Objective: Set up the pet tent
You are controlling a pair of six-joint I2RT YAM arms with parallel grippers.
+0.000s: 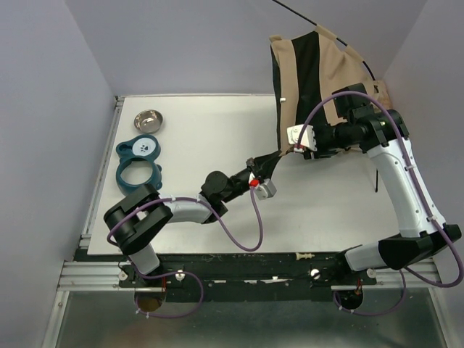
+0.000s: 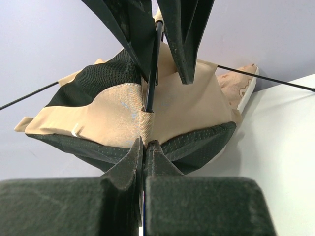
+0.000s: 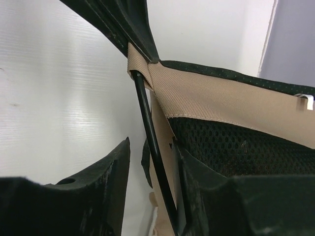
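Steel, round and shiny, forms the bowl (image 1: 148,119) set at the far left of the white table (image 1: 326,217), with a teal double-ring plastic piece (image 1: 139,163) laid just nearer. Rightward, the left gripper (image 2: 143,147) is clenched on a tan woven strap (image 2: 145,123) of the tent (image 1: 319,69), which is heaped, khaki cloth and black mesh, at the far right. The right gripper (image 3: 150,142) is spread loosely around a thin black pole (image 3: 147,123).

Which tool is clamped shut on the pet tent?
The left tool, pinched tight on the tan sleeve of the pet tent; the right tool stands open around a black pole.
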